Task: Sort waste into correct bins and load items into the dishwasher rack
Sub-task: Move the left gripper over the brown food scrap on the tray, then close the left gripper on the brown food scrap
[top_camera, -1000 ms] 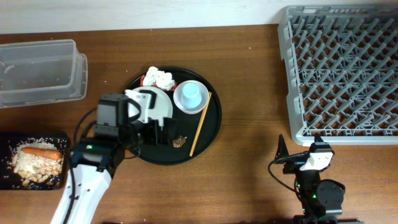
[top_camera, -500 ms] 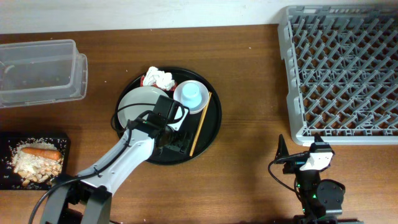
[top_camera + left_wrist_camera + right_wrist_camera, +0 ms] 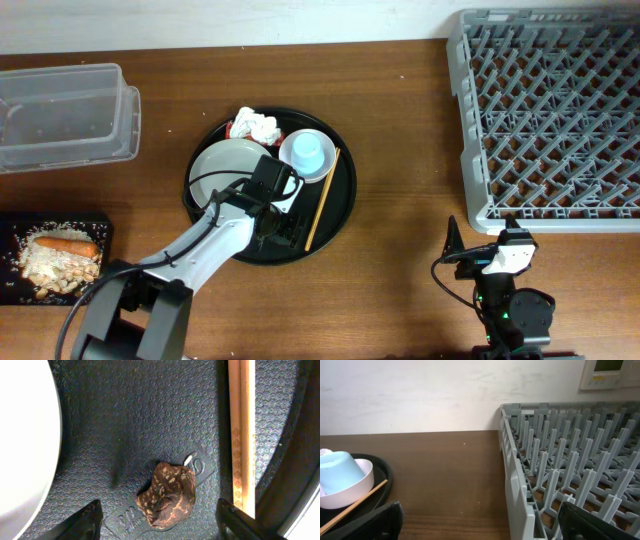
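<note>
The brown, nut-speckled food scrap (image 3: 167, 495) lies on the pebbled floor of the round black tray (image 3: 125, 415). Your left gripper (image 3: 159, 517) stands spread around it, one finger on each side, not touching it. Beside the scrap you see the wooden chopsticks (image 3: 242, 435) and the smooth white plate (image 3: 22, 435). The black container (image 3: 106, 235), cut off by the picture edge, holds rice scraps (image 3: 50, 270) and a carrot (image 3: 66, 244). Your right gripper (image 3: 480, 517) is spread wide near the grey rack (image 3: 545, 475).
</note>
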Available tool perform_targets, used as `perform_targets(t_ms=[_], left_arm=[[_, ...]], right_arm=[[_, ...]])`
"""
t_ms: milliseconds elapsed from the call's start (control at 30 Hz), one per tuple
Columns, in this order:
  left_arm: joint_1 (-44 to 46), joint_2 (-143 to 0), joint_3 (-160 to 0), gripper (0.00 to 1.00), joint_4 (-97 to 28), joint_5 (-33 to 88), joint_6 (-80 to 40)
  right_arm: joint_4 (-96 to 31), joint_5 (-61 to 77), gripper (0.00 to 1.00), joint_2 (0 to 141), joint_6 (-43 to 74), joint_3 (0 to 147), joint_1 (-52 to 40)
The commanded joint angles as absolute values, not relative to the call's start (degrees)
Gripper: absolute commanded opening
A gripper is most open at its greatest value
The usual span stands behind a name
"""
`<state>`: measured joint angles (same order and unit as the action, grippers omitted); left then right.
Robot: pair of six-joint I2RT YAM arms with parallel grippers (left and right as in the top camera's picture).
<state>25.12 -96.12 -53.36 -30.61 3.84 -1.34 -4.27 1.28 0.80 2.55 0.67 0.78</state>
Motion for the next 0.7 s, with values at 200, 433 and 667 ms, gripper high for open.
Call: perform_targets(t_ms=[200,433,667], left_arm=[[25.26,-97.93,-53.41,0.71,-30.39,4.1,-1.72],[25.52,-99.48,-53.41,0.7,-29.12,4.25,-1.69],[25.52,-99.61,-53.89,0.62,-28.71,4.25,-1.69]], right_arm=[[-4.51,0.78,0.98,0.4,2.13,0.32,1.19],[-4.51,0.78,0.98,0.4,2.13,0.32,1.19],[-4.51,0.78,0.98,0.4,2.13,0.32,1.19]])
